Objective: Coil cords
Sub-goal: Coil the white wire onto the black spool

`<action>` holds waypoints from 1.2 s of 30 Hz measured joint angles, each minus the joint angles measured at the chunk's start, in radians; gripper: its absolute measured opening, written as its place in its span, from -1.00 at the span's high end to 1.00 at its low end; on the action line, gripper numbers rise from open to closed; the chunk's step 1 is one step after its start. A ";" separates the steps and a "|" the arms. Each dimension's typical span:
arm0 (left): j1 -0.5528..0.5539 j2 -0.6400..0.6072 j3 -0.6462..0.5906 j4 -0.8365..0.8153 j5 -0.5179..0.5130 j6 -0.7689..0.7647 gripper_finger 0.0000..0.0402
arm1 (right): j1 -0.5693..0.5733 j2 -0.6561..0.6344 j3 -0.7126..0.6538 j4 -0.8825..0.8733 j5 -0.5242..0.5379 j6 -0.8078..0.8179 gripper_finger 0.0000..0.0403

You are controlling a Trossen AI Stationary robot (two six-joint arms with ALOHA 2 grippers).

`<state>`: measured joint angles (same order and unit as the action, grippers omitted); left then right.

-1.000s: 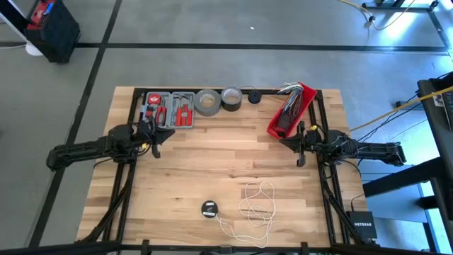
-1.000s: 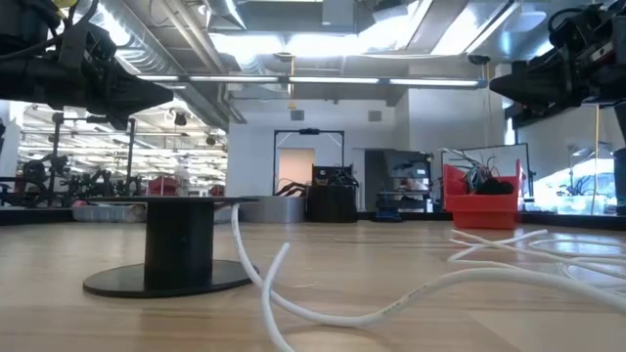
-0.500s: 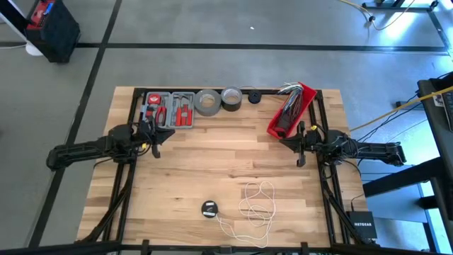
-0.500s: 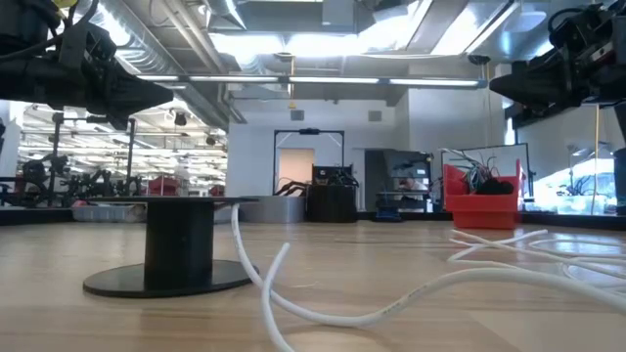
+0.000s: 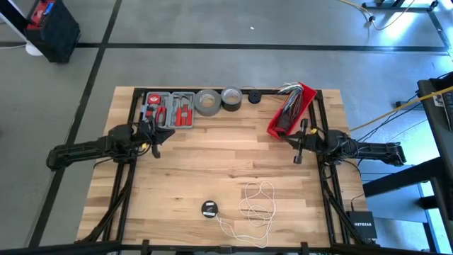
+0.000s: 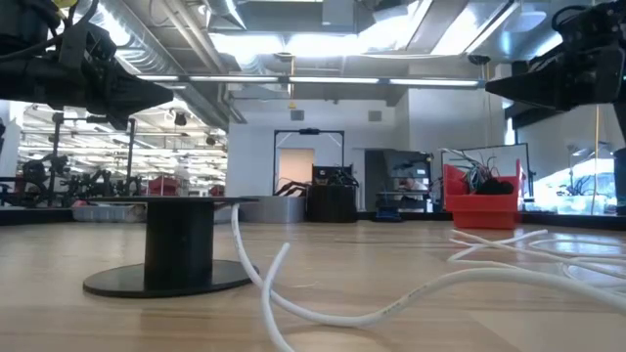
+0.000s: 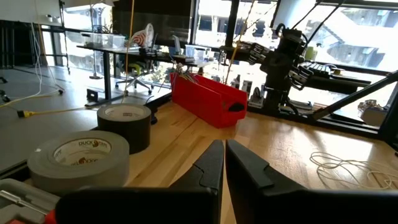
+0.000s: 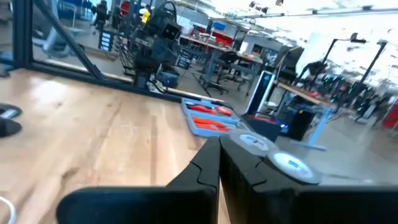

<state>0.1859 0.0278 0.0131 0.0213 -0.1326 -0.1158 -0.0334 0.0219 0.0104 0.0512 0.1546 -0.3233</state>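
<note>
The long white cord [image 5: 256, 205] lies in loose loops on the table near its near edge, right of the middle. Its small round black puck [image 5: 209, 209] stands on the table to the left of the loops. In the low view the puck [image 6: 179, 244] is in front and the cord [image 6: 391, 305] trails away from it. I see no thin dark cord. My left gripper [image 5: 157, 134] is shut and empty above the table's left side. My right gripper [image 5: 297, 145] is shut and empty above the right side, near the red bin. Both are far from the cord.
At the far edge stand a tray of red-handled tools [image 5: 168, 108], a grey tape roll [image 5: 207, 101], a black tape roll [image 5: 231, 98] and a red bin [image 5: 290, 110] with wires. A yellow cable [image 5: 396, 106] runs off the table at the right.
My right gripper has shifted a little toward the table's left, staying high above the table. The cord and the puck have not moved.
</note>
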 joint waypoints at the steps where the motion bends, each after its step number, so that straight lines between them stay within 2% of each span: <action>1: 0.000 0.000 0.000 0.000 0.000 0.000 0.95 | 0.000 0.000 0.000 0.000 0.000 0.000 0.93; 7: 0.000 0.000 0.000 0.000 0.000 0.000 0.95 | 0.000 0.000 0.000 0.000 -0.013 0.028 0.93; 11: 0.000 0.000 0.000 0.000 0.000 0.000 0.95 | 0.000 0.000 0.000 0.038 -0.166 0.359 0.93; 15: 0.000 0.000 0.000 0.000 0.000 0.000 0.95 | 0.001 0.000 0.000 0.179 -0.200 0.618 0.93; 18: 0.000 0.000 0.000 0.000 0.000 0.000 0.95 | 0.001 0.002 0.000 0.283 -0.200 0.717 0.93; 22: 0.000 0.000 0.000 0.000 0.000 0.000 0.95 | 0.011 0.003 0.000 0.330 -0.174 0.707 0.93; 25: 0.000 0.000 0.000 0.000 0.000 0.000 0.95 | 0.030 0.033 0.000 0.350 -0.075 0.678 0.93; 30: 0.000 0.000 0.000 0.000 0.000 0.000 0.95 | 0.067 0.112 0.031 0.390 0.081 0.517 0.93; 36: 0.000 0.000 0.000 0.000 0.000 0.000 0.95 | 0.126 0.273 0.110 0.490 0.062 0.299 0.93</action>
<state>0.1856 0.0280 0.0128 0.0212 -0.1329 -0.1158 0.0929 0.2951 0.1208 0.5411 0.2169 -0.0243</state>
